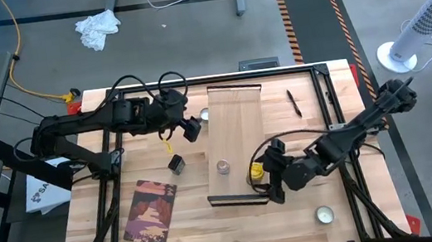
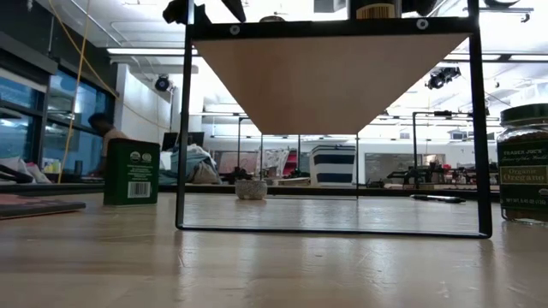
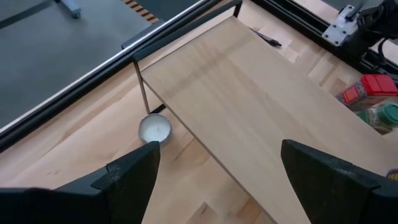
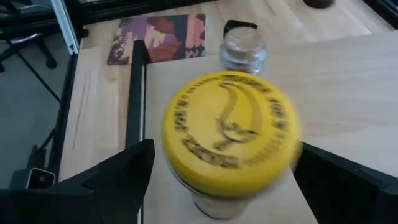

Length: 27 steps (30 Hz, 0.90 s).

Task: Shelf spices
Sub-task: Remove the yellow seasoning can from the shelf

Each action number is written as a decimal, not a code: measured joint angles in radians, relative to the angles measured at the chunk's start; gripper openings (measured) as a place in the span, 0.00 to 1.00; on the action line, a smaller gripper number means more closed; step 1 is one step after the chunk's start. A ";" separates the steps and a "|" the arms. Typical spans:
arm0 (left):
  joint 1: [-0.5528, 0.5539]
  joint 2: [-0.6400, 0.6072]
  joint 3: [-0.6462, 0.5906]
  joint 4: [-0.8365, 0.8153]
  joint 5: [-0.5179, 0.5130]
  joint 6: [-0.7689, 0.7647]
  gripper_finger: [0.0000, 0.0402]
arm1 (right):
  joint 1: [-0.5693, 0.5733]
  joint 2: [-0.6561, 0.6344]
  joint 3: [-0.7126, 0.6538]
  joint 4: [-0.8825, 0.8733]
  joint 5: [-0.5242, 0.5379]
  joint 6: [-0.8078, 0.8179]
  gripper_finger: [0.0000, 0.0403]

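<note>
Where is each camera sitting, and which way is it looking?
High view: above the table, looking straight down; both arms show, left gripper and right gripper, both open.
Low view: at tabletop height, looking level under the shelf; hardly any robot shows.
Left wrist view: on the left arm, looking past its fingers at the shelf.
Right wrist view: on the right arm, looking at the yellow-lidded jar.
All four share the shelf.

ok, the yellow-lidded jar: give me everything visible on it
The yellow-lidded jar has a round bright yellow lid printed with a dark emblem and a ring of lettering, over a clear body with pale contents. It stands upright on the shelf near one end and its right edge. The right gripper brackets it with jaws open, a dark finger on either side; contact can't be confirmed. A small clear jar stands just beyond it on the board.
</note>
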 joint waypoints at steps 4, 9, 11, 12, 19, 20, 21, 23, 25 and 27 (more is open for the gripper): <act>0.000 0.000 0.000 0.000 -0.017 0.000 0.82 | -0.020 0.029 0.000 0.005 -0.046 0.001 0.84; 0.000 0.000 0.000 0.000 -0.019 0.000 0.82 | -0.019 0.005 0.000 0.005 -0.019 0.015 0.59; 0.000 0.000 0.000 0.000 -0.027 0.000 0.82 | -0.024 -0.018 0.000 -0.005 -0.001 0.013 0.49; 0.000 0.000 0.000 0.000 -0.030 0.000 0.82 | -0.030 -0.035 0.000 -0.022 0.002 0.014 0.46; 0.000 0.000 0.000 0.005 -0.061 0.000 0.82 | -0.066 -0.165 0.156 -0.462 0.062 0.137 0.46; 0.000 0.000 0.000 0.006 -0.069 0.000 0.82 | -0.069 -0.171 0.194 -0.566 0.093 0.173 0.47; 0.000 0.000 0.000 0.006 -0.075 0.000 0.82 | -0.070 -0.172 0.226 -0.658 0.120 0.216 0.47; 0.004 0.000 0.000 0.006 -0.082 0.000 0.82 | -0.070 -0.171 0.274 -0.830 0.165 0.317 0.48; 0.011 0.000 0.000 0.006 -0.083 0.000 0.82 | -0.070 -0.172 0.278 -0.941 0.184 0.463 0.47; 0.020 0.000 0.000 0.006 -0.088 0.000 0.82 | -0.069 -0.171 0.244 -1.011 0.190 0.625 0.47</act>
